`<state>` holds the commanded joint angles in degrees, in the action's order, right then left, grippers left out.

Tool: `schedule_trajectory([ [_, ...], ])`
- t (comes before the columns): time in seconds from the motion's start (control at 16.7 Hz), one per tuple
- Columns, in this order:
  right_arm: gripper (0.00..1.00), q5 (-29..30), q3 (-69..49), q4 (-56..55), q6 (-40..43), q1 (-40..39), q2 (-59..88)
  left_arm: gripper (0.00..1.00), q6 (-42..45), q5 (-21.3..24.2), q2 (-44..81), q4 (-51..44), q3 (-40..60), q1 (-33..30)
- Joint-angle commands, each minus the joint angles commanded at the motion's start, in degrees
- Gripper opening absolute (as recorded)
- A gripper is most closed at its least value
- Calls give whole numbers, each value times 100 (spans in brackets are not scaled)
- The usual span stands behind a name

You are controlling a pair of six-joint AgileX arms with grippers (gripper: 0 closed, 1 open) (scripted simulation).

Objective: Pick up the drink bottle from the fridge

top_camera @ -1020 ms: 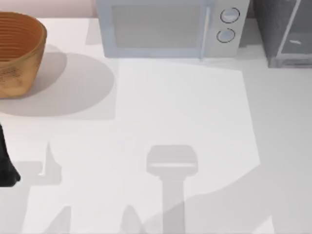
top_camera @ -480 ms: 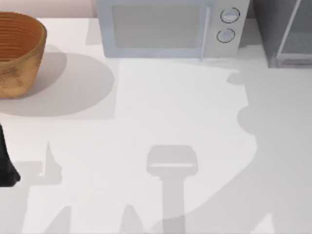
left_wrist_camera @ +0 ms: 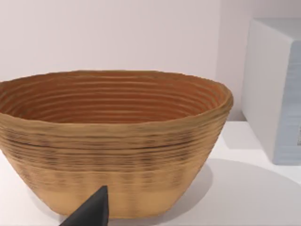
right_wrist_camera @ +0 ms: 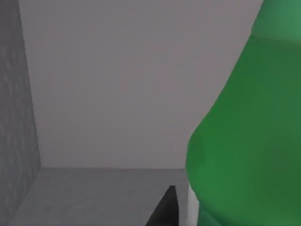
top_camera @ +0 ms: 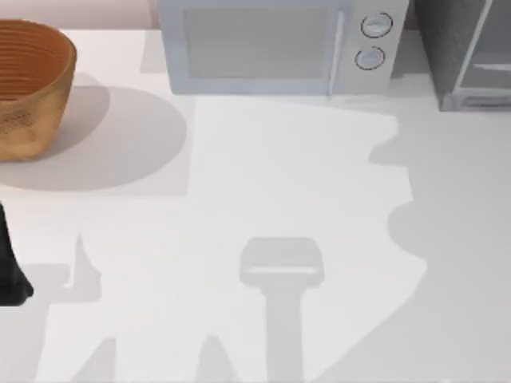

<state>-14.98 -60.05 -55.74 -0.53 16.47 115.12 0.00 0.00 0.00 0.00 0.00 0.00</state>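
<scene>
Drink bottle [right_wrist_camera: 244,141] close against fridge [right_wrist_camera: 21,117] inner wall — left arm [top_camera: 9,263] at table's left edge.

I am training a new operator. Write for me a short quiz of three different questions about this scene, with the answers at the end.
1. True or false: the basket stands at the table's left side, near the back.
2. Which appliance stands between the basket and the fridge? A) toaster B) microwave C) kettle
3. Fill in: the right wrist view shows a green ____ close up, inside a grey compartment.

Key:
1. True.
2. B; it is white with two round knobs.
3. Bottle.

The left arm is parked at the table's left edge.
</scene>
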Motion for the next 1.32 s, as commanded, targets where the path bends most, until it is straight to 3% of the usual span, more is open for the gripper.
schedule_trajectory([
  [0.3, 0, -202, 1402, -472, -4, 231, -808, 100, 0, 0, 0, 0, 0, 0],
  [0.78, 0, -229, 1586, -521, -13, 229, -951, 100, 0, 0, 0, 0, 0, 0],
  [1.02, 0, -107, 1893, -79, 0, 62, -1714, 100, 0, 0, 0, 0, 0, 0],
  [1.32, 0, 231, 2747, 1104, 11, -309, -3844, 100, 0, 0, 0, 0, 0, 0],
])
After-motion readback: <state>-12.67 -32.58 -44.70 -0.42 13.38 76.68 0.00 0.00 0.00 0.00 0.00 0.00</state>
